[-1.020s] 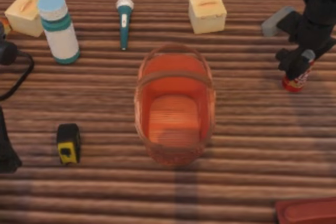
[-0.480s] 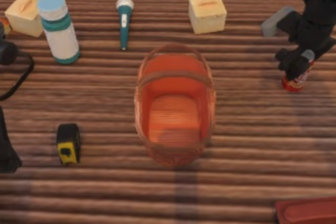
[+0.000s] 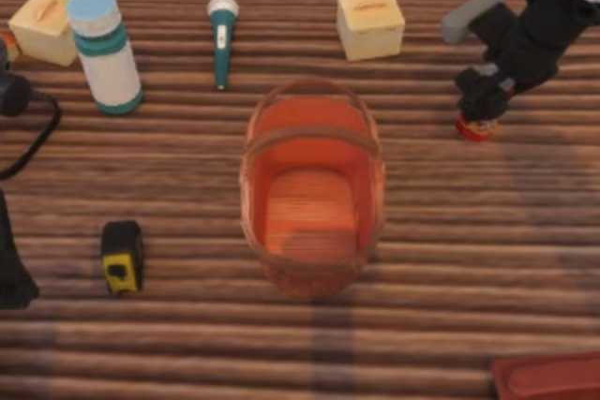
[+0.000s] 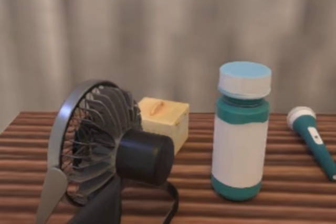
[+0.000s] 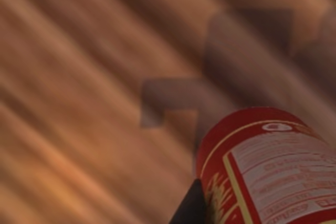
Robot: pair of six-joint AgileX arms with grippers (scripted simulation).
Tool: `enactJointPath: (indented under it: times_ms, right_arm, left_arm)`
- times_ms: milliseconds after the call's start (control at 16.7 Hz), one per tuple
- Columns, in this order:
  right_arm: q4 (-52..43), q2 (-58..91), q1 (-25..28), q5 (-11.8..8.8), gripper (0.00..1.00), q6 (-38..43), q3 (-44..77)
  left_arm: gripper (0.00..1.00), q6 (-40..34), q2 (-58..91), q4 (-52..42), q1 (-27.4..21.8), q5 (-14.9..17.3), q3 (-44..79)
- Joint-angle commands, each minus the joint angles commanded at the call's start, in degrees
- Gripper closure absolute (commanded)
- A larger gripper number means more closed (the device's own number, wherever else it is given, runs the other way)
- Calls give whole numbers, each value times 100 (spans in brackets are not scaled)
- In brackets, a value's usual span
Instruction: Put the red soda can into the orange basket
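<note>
The red soda can [image 3: 475,126] hangs above the table right of the orange basket [image 3: 312,185], mostly hidden under my right gripper [image 3: 484,100], which is shut on it. In the right wrist view the can [image 5: 262,171] fills the corner, a dark fingertip [image 5: 190,208] against its side, with its shadow on the wood below. The oval basket with its arched handle stands at the middle of the table. My left arm [image 3: 11,269] stays parked at the left edge; its fingers do not show.
A white bottle with teal bands [image 3: 105,49], a teal microphone [image 3: 221,39] and two cream boxes [image 3: 369,22] [image 3: 44,25] line the back. A yellow-black tape measure [image 3: 122,256] lies front left, a dark-red tray [image 3: 548,377] front right, a black fan [image 4: 105,150] by the left arm.
My right gripper has lifted the can off the table and carried it left and toward the back, closer to the basket. The left arm has not moved.
</note>
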Motion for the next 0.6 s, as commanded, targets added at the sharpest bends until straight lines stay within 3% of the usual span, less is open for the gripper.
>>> enactJointPath:
  times_ms: [240, 600]
  right_arm:
    - [2023, -274, 185, -1127, 100, 632, -695]
    - [5733, -861, 513, -3091, 100, 1786, -2071]
  left_arm:
    - [0, 0, 0, 0, 0, 0, 0]
    - [0, 0, 0, 0, 0, 0, 0]
